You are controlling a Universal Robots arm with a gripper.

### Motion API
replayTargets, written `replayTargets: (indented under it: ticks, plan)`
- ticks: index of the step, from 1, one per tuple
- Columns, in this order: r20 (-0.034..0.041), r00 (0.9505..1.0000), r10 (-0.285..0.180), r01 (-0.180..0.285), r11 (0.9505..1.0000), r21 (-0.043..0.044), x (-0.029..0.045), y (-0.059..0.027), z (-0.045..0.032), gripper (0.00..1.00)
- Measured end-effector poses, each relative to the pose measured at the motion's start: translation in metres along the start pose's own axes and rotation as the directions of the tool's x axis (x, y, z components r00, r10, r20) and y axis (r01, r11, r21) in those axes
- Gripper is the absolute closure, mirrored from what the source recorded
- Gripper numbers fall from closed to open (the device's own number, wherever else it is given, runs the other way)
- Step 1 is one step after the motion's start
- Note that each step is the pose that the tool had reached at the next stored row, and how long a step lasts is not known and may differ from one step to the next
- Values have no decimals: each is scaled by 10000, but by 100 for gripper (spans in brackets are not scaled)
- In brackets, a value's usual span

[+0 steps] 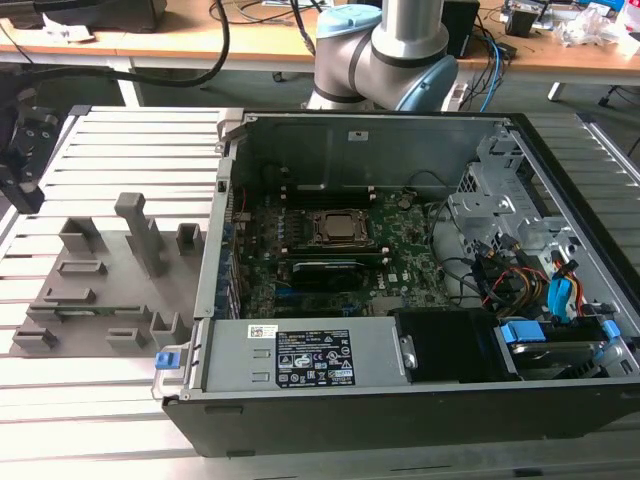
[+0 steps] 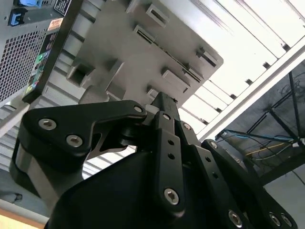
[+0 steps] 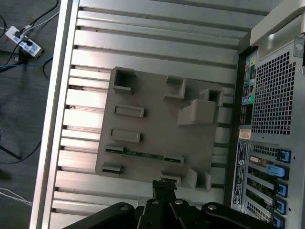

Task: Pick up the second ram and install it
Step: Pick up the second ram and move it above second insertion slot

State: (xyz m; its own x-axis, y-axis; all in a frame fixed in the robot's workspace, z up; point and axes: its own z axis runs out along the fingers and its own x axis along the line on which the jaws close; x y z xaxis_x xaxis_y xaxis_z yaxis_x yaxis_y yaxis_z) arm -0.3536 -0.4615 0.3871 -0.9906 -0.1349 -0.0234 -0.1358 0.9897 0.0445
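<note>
The second ram point(image 3: 147, 154) sits in a narrow slot of the grey fixture plate point(image 3: 152, 129). The plate rests on the slatted bench point(image 3: 143, 47), beside the open computer case point(image 3: 271, 119). The fingers point(image 3: 164, 190) hang over the plate's edge, high up and well away from the ram. In the second wrist view they are pressed together and hold nothing.
</note>
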Motion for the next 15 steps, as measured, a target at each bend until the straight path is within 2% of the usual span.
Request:
replayTargets:
  ticks: [4,5,7,10,15]
  plan:
    - [-33,9973,-739,739,9973,-19,0,0,0,89]
    - [-50,9933,-1154,1154,9933,-30,0,0,0,89]
    - [-63,9892,-1462,1462,9892,-39,0,0,0,89]
    - [-89,9775,-2109,2109,9775,-59,0,0,0,89]
    - [-129,9495,-3135,3134,9496,-96,0,0,0,89]
